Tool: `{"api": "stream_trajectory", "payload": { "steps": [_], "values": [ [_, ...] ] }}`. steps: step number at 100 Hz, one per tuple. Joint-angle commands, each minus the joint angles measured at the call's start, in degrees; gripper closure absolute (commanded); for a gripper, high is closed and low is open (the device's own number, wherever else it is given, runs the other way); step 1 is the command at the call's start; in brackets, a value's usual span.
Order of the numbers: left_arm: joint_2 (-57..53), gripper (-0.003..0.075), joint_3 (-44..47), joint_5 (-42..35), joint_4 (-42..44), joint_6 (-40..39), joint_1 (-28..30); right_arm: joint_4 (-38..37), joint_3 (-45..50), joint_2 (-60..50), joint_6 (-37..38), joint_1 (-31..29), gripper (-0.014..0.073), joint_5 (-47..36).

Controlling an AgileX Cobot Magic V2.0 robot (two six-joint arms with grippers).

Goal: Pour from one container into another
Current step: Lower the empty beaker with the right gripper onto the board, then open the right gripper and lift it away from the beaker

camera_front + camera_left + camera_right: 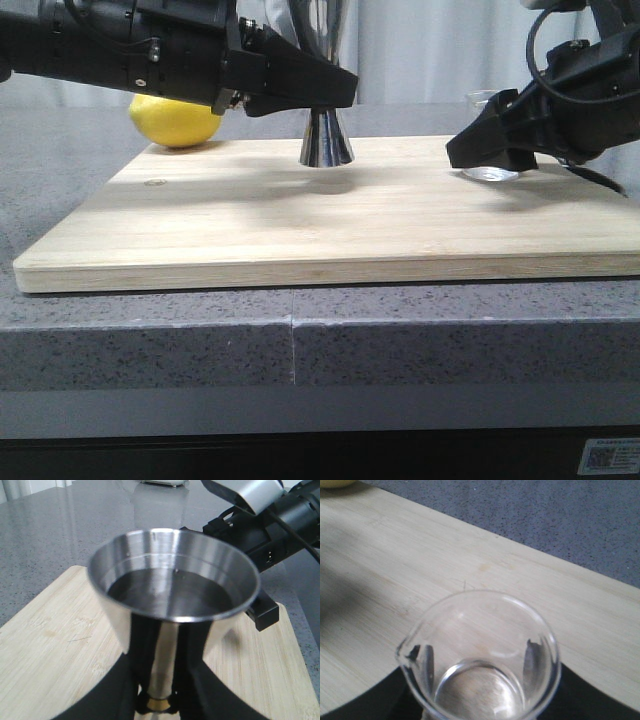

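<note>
The steel jigger is held upright above the wooden board, left of its middle. My left gripper is shut on it, its black fingers clamping the narrow gold waist. Dark liquid fills the jigger's top cup. The clear glass beaker looks empty, its lip pointing toward the jigger's side. My right gripper is opening around the beaker, its fingers showing through the glass. The beaker's base is at the board's surface on the right.
A yellow lemon lies behind the board's back left corner. The board rests on a grey speckled counter with a front edge close to the camera. The right arm's body shows beyond the jigger.
</note>
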Motion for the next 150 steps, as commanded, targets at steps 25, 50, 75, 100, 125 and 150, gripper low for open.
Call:
{"api": "stream_trajectory", "payload": {
  "steps": [25, 50, 75, 100, 125, 150],
  "values": [
    [-2.6, 0.0713, -1.67, 3.63, -4.1, -0.09, -0.45, 1.96, -1.73, -1.98, 1.19, -0.37, 0.0021, -1.56],
    [-2.6, 0.0713, -1.67, 3.63, -4.1, -0.09, -0.45, -2.73, -1.73, -4.27, 10.3, -0.23, 0.0013, -0.69],
    [-2.6, 0.0713, -1.67, 3.63, -4.1, -0.09, -0.45, -19.69, -0.29, -8.87, 30.15, -0.23, 0.0013, 2.43],
    [-2.6, 0.0713, -1.67, 3.63, -4.1, -0.09, -0.45, -41.24, -0.2, -14.66, 52.98, -0.23, 0.0013, 5.94],
    [-2.6, 0.0713, -1.67, 3.63, -4.2, -0.09, -0.45, -52.67, 0.46, -20.71, 67.8, -0.23, 0.0015, 2.44],
    [-2.6, 0.0713, -1.67, 3.63, -4.2, -0.09, -0.45, -52.67, 0.46, -25.5, 67.94, -0.23, 0.0019, -0.65]
  ]
}}
